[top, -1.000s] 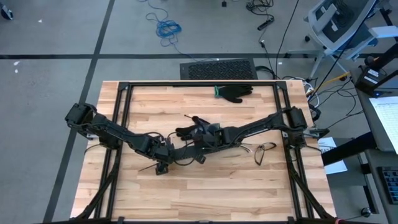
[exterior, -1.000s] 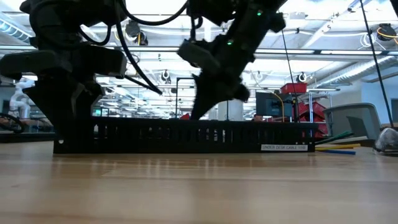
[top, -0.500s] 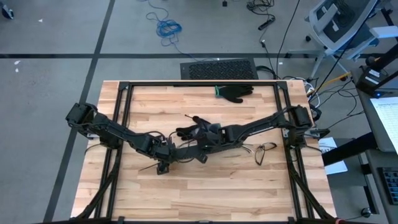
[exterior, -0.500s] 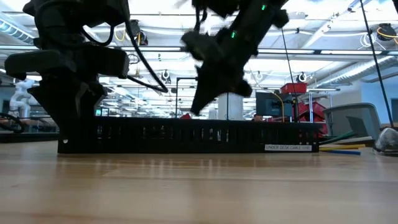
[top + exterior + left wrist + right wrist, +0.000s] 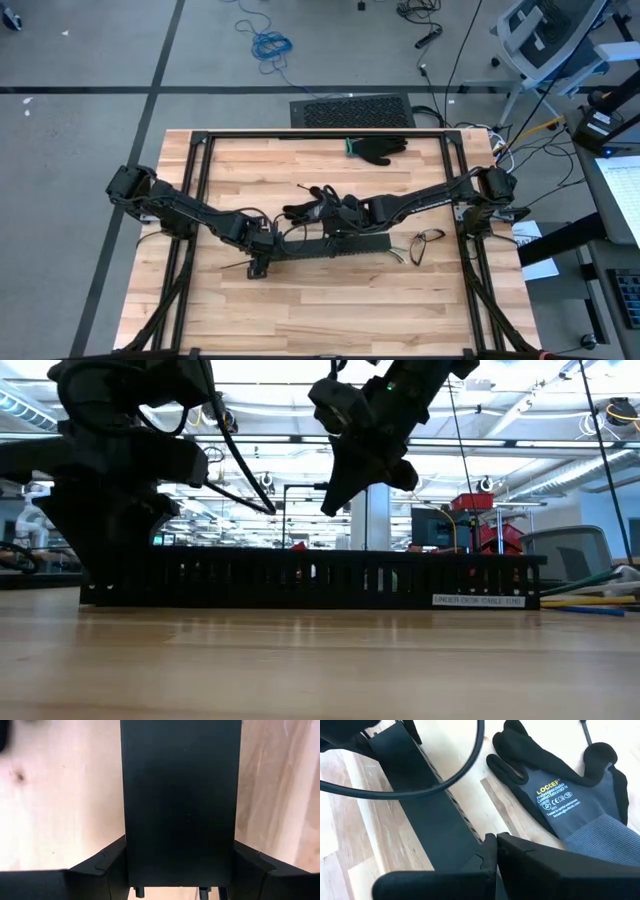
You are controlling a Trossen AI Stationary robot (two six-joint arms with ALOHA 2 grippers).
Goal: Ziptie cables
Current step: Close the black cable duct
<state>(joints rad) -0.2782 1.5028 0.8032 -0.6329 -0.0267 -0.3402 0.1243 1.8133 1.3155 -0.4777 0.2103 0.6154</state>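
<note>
Left gripper (image 5: 262,250): clamped across one end of the black slotted channel (image 5: 330,246), fingers (image 5: 107,862) pressed against both its sides; the channel fills the left wrist view.
Right gripper (image 5: 335,212): fingers shut on nothing, hanging just above the channel's middle, beside the dark glove (image 5: 555,795) lying under its wrist.
Just changed: a second ago the channel sat skewed beneath both arms; now it lies straight along the table, swung about its held end, and the right gripper has lifted off it.
Cables (image 5: 425,246): a few loose wire ends poking out of the channel's far end, well apart from both grippers, untouched.
Meaning: my guess is the channel is only being positioned; no tying has begun.
Second glove (image 5: 378,149): far edge, idle.
</note>
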